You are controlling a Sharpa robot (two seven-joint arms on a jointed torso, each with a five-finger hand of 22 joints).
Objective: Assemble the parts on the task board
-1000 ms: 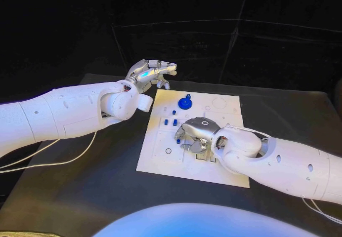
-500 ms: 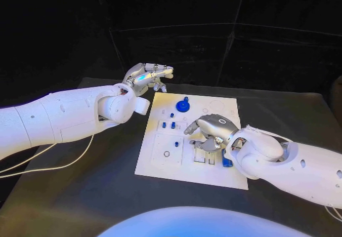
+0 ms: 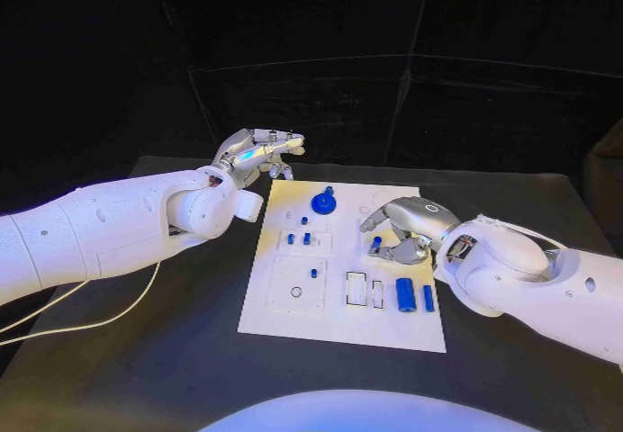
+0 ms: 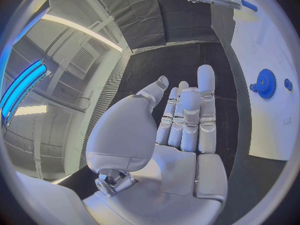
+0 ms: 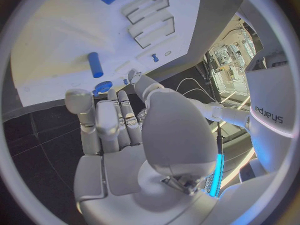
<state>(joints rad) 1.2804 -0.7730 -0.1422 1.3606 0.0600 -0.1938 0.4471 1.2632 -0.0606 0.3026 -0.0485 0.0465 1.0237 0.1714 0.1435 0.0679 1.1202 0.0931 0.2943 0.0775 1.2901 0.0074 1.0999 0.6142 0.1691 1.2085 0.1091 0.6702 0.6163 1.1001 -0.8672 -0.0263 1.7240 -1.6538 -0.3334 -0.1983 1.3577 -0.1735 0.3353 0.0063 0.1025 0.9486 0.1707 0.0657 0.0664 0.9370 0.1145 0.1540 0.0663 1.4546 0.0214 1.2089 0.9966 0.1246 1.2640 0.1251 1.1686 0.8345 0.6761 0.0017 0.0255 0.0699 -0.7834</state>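
The white task board (image 3: 279, 319) lies in the middle of the black table. A blue gear (image 3: 325, 203) stands near its far edge, with small blue pegs (image 3: 306, 238) nearer the middle. Two blue cylinders (image 3: 405, 294) lie near the board's right edge. My right hand (image 3: 405, 227) hovers over the board's right side and holds nothing. A short blue cylinder (image 3: 375, 244) lies by its fingertips, and the right wrist view shows this cylinder (image 5: 95, 64) apart from them. My left hand (image 3: 260, 148) is raised beyond the board's far left corner, fingers straight, holding nothing. The gear (image 4: 265, 83) also appears in the left wrist view.
Empty rectangular slots (image 3: 357, 287) sit in the board's near middle, and a round hole (image 3: 296, 292) lies left of them. Bare black table (image 3: 130, 360) surrounds the board on every side. A white cable (image 3: 78, 310) hangs under my left arm.
My right hand has moved away from the board's near middle toward its right far side, uncovering the slots and the blue cylinders. My left hand has stayed raised at the far left corner.
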